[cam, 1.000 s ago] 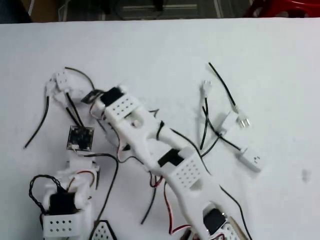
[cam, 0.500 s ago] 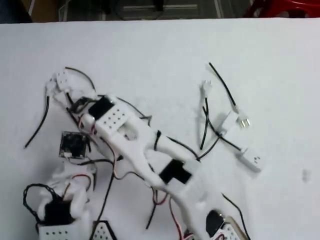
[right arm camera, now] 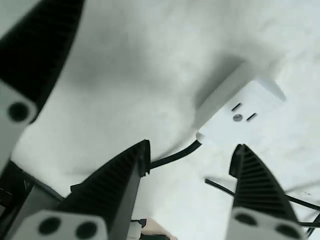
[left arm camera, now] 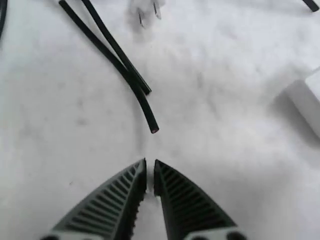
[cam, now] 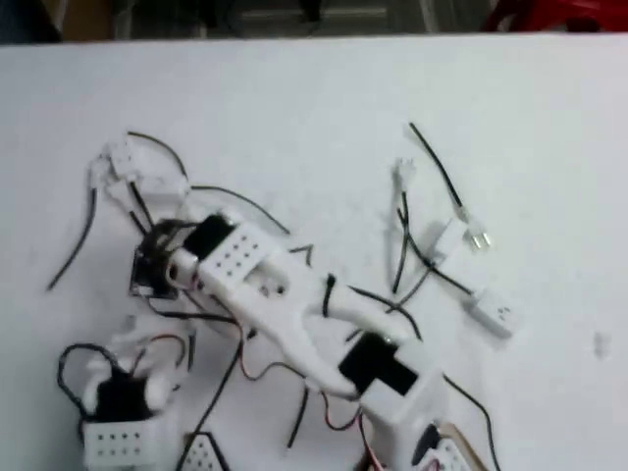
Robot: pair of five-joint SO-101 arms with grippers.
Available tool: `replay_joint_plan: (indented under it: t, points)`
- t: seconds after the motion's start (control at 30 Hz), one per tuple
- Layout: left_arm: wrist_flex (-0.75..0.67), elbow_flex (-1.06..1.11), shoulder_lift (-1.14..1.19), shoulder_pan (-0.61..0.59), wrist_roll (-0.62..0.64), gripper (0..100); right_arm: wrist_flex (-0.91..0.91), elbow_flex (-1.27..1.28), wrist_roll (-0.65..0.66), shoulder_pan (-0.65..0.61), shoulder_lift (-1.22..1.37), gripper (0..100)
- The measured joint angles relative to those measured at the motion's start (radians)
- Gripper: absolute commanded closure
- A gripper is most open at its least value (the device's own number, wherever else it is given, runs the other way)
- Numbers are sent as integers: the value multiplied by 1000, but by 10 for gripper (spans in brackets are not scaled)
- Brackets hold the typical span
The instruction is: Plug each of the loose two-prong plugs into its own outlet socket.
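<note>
On the white table [cam: 314, 88], my right arm [cam: 285, 289] lies stretched slantwise across toward the cords on my left side, while my left arm [cam: 118, 417] sits folded by the near edge. My right claw [right arm camera: 191, 146] is spread wide and holds nothing. Ahead of it, past the fingertips and a little toward one jaw, lies an outlet socket [right arm camera: 245, 112]. It touches neither jaw, its slotted face is turned toward my wrist camera, and its black cord [right arm camera: 175, 155] leaves the end nearer the claw. I judge its long axis to run roughly along my reach rather than across the gap, though the angle leaves that uncertain. My left claw [left arm camera: 150, 162] is pinched all but closed on nothing, tips just over the table. Ahead of it, beyond the cut ends of two black wires [left arm camera: 117, 57], a two-prong plug [left arm camera: 149, 9] points its prongs back at me. So the plug is the left claw's to fetch, I'd say, and the socket the right's to steady. A far plug [cam: 471, 236] and far socket [cam: 494, 312] lie well apart from both claws.
</note>
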Motion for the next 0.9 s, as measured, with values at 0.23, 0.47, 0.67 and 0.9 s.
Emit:
replay_joint_plan:
  t: [0.23,0.47,0.67,0.9]
  points:
    - [0,0,2,0,0,950,-78,0,6,114,112,742]
    - [0,0,2,0,0,950,-132,0,6,209,203,742]
    - [0,0,2,0,0,950,-132,0,23,327,196,742]
    - [0,0,2,0,0,950,-110,0,190,543,68,743]
